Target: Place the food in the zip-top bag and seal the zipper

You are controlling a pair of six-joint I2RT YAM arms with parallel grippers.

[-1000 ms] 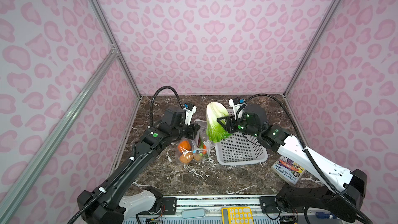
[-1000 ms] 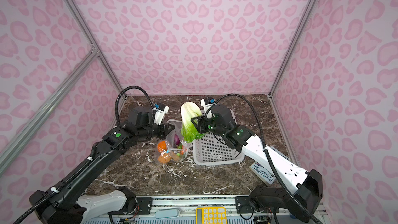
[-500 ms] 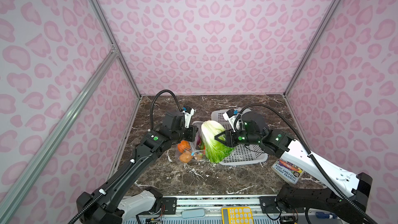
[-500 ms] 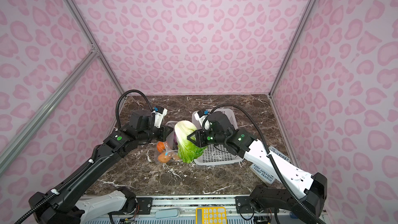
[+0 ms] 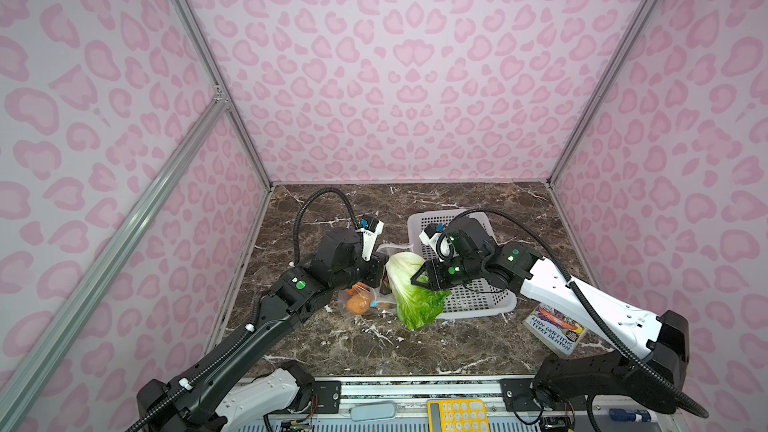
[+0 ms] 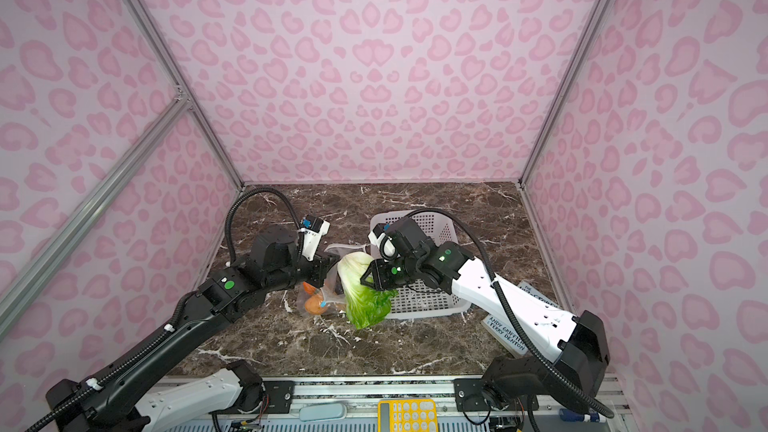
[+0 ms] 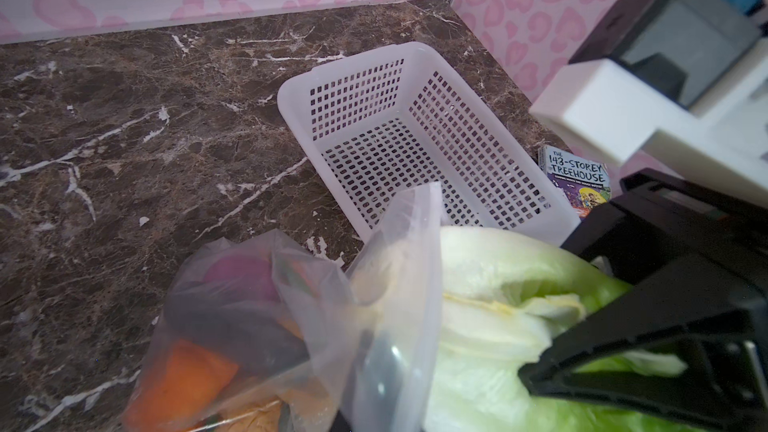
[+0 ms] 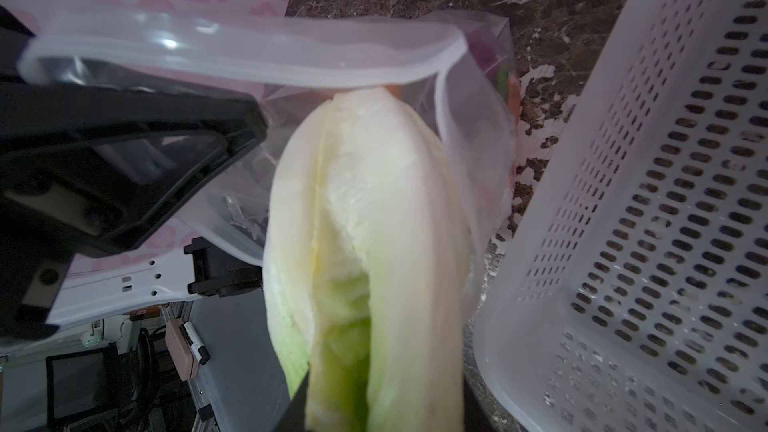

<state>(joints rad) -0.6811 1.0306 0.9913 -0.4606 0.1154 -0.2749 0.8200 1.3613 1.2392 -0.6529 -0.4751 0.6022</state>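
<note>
Since the right gripper (image 5: 417,280) is clamped across the leafy middle of the green-and-white toy cabbage (image 5: 409,297), we read this as the loading step, with the sealing not yet begun. The clear, crinkly plastic zip-top bag (image 5: 374,299) lies on the dark brown marble tabletop (image 5: 415,351) between the two arms. It is just beside the white perforated plastic basket (image 5: 478,307), and it already shows orange pieces and a purple onion (image 7: 245,276) through its film. The left gripper (image 5: 377,274) is clenched on the bag's mouth edge and lifts the thin translucent zipper strip (image 8: 249,56), so the mouth gapes toward the right arm

What the coming move turns on is the long axis of the cabbage (image 6: 361,288). In both top views it runs from the white stem end, up beside the left gripper, to the green frills hanging toward the front edge. In the right wrist view the white end points straight at the opening and sits just under the raised strip, though how far inside it is we cannot tell. We judge that the right arm, the one holding it, must push along that axis, stem first. The head looks nearly as broad as the mouth, so the frilly end may catch the lip. The left wrist view shows nothing in the basket, so we take this for the last piece
</note>
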